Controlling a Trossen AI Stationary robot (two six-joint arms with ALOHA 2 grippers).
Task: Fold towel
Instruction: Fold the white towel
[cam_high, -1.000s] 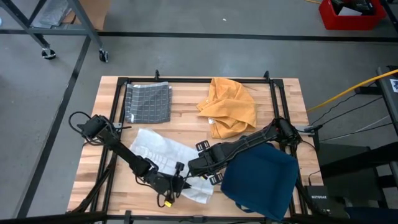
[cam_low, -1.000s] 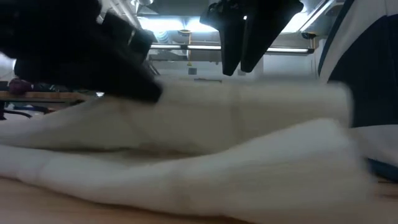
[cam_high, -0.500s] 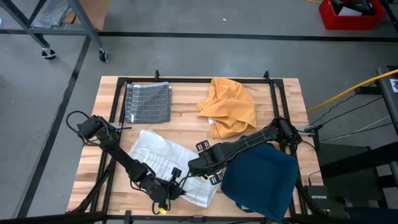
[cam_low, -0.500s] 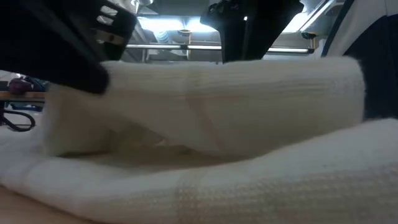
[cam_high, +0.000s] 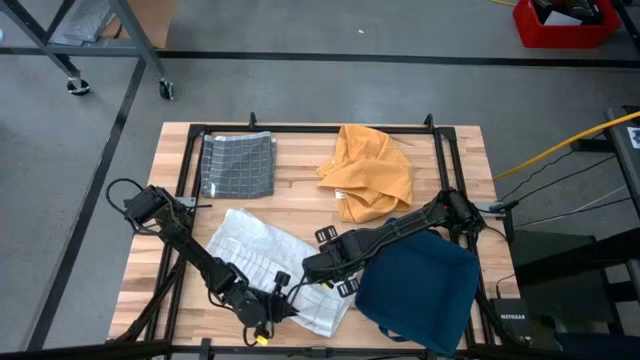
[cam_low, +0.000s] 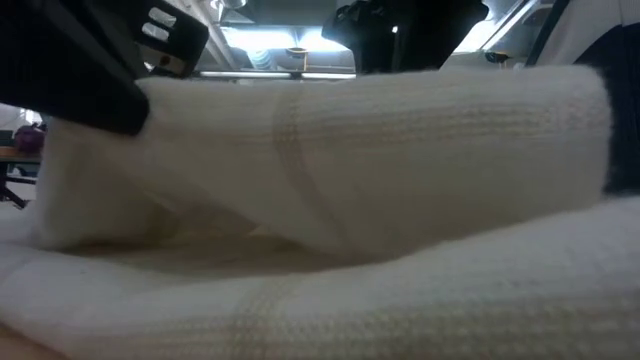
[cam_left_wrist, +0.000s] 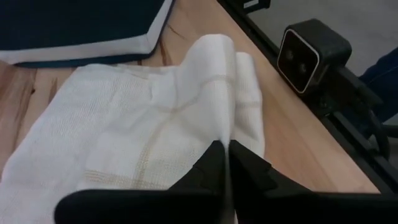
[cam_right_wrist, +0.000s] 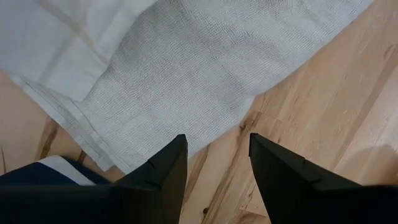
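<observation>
High view: the white towel lies on the tabletop's front-left area. Left wrist view: my left end effector is clenched on the towel's raised fold. Right wrist view: my right end effector hovers released above the towel's edge.

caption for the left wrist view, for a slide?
Left tool shut on a raised fold of the white towel near the table edge, navy item beyond.
</observation>
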